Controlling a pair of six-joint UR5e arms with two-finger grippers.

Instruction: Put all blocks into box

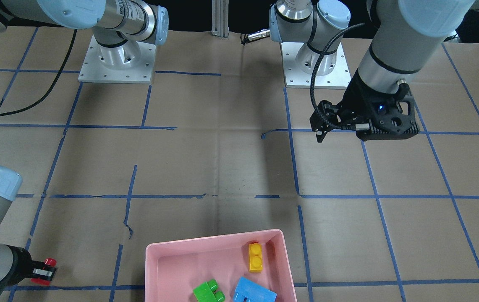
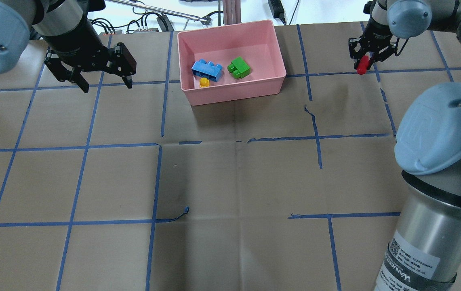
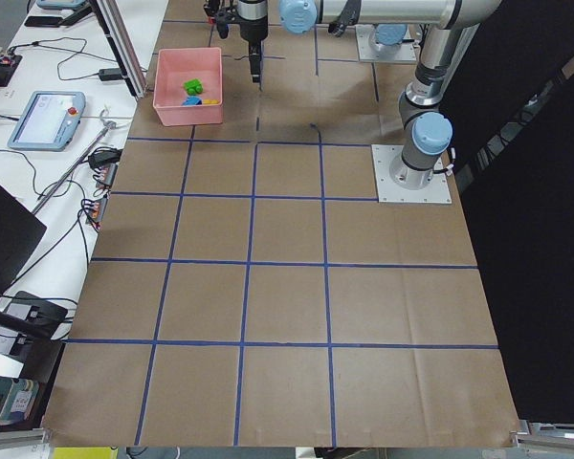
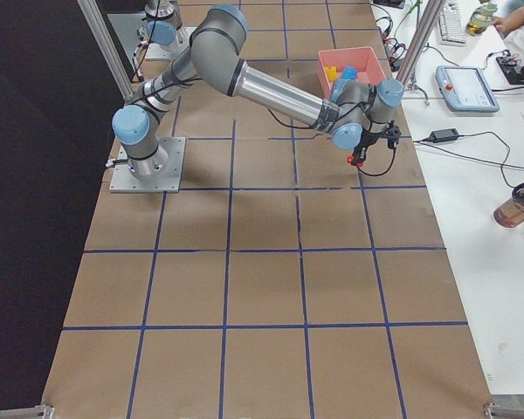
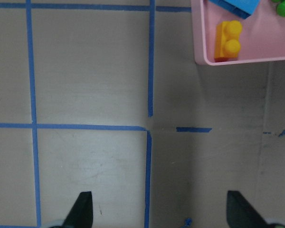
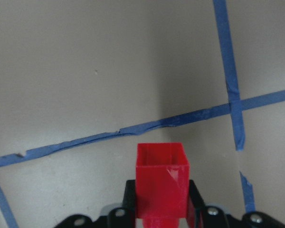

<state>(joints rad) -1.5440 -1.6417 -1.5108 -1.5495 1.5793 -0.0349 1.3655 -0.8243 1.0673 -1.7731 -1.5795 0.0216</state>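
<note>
The pink box (image 2: pixel 230 87) stands at the far middle of the table and also shows in the front view (image 1: pixel 151 268). In it lie the green block (image 2: pixel 238 67), the light-blue block (image 2: pixel 207 69) and the yellow block (image 2: pixel 204 83); they also show in the front view: green (image 1: pixel 208 291), blue (image 1: pixel 254 291), yellow (image 1: pixel 255 258). My right gripper (image 2: pixel 363 68) is shut on the small red block (image 6: pixel 161 178), held above the table to the right of the box. My left gripper (image 2: pixel 105 83) is open and empty, hovering left of the box.
Brown paper with a blue tape grid (image 2: pixel 238 161) covers the table. The arm bases (image 1: pixel 117 58) stand at the robot's side. Cables and a teach pendant (image 3: pixel 43 120) lie on the white bench beyond the table's far edge.
</note>
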